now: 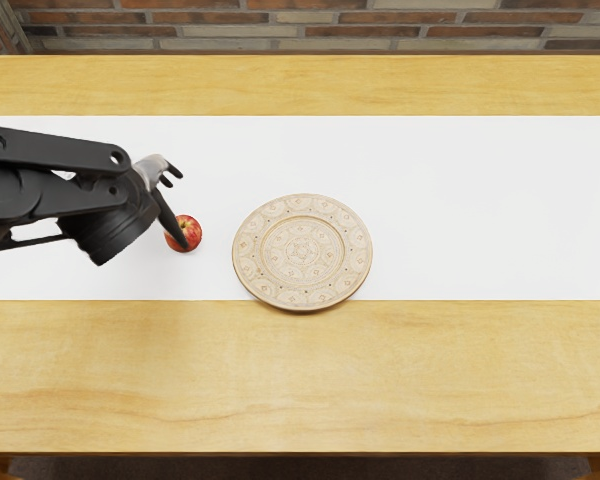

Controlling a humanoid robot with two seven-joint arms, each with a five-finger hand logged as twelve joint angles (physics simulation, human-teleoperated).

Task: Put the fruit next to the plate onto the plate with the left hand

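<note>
A small red apple point(187, 233) sits on the white table runner, a short way left of a round beige patterned plate point(302, 251). My left hand point(165, 205) comes in from the left edge and is right beside the apple on its left. One dark finger reaches down across the apple's left side, while the other fingers are spread above it. The fingers are not closed around the fruit. The plate has nothing on it.
A white runner point(460, 200) crosses the wooden table point(300, 380) from side to side. A brick wall runs along the back edge.
</note>
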